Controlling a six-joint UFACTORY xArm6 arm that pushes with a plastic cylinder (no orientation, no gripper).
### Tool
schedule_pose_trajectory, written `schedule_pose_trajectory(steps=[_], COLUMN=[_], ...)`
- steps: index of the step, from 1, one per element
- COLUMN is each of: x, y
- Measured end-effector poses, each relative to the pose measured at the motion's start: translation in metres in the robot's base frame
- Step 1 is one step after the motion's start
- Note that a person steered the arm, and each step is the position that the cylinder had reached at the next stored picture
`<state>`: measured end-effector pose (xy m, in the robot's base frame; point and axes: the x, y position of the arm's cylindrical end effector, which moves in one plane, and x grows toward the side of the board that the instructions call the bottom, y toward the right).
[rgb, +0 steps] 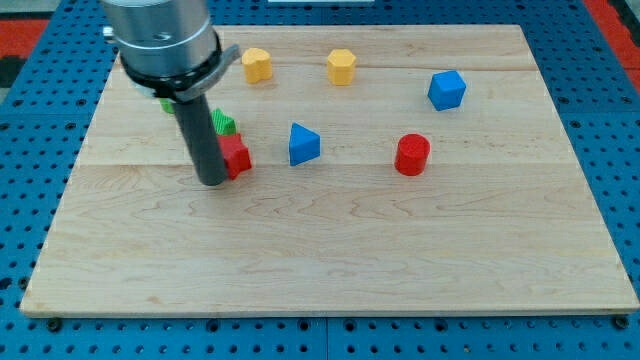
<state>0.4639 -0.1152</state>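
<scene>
My tip (212, 180) rests on the wooden board at the view's left, touching the left side of a red block (236, 156). Just above that red block a green block (224, 124) peeks out from behind the rod. Another green piece (166, 103) shows to the left of the rod, mostly hidden by the arm. A blue triangular block (304, 144) lies to the right of the red block, a short gap away. Farther right stands a red cylinder (412, 154).
Near the view's top sit two yellow blocks (257, 65) (342, 66) and, to the right, a blue cube (447, 90). The wooden board (330, 260) lies on a blue pegboard surface, with edges on all sides.
</scene>
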Motion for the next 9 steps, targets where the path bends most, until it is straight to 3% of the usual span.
schedule_pose_trajectory(steps=[2, 3, 5, 6, 7, 9], x=[-0.007, -0.033, 0.015, -0.024, -0.042, -0.118], y=[0.014, 0.014, 0.0, -0.026, -0.018, 0.004])
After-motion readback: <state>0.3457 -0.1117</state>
